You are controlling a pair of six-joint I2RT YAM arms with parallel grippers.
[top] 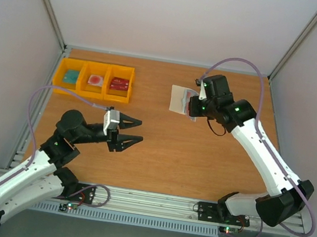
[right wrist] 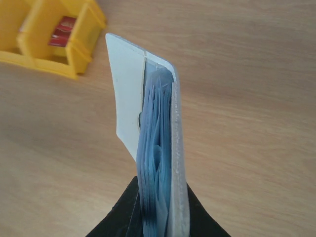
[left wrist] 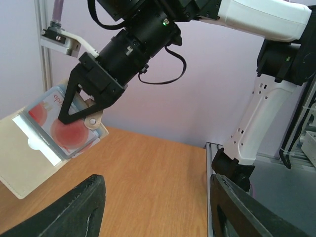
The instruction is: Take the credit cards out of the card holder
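Note:
The card holder hangs above the table's far right part, clamped in my shut right gripper. In the left wrist view the holder hangs unfolded, its cream flap down. A credit card, whitish-pink with red round marks, sits in its clear pocket. In the right wrist view the holder is edge-on, with pale blue pockets between the black fingers of the right gripper. My left gripper hovers open and empty over the middle of the table, pointing right towards the holder. Its fingers frame bare wood.
A row of three yellow bins stands at the back left. The left bin holds a teal item, the middle one a pinkish card, the right one a red item. Metal frame posts and pale walls border the table.

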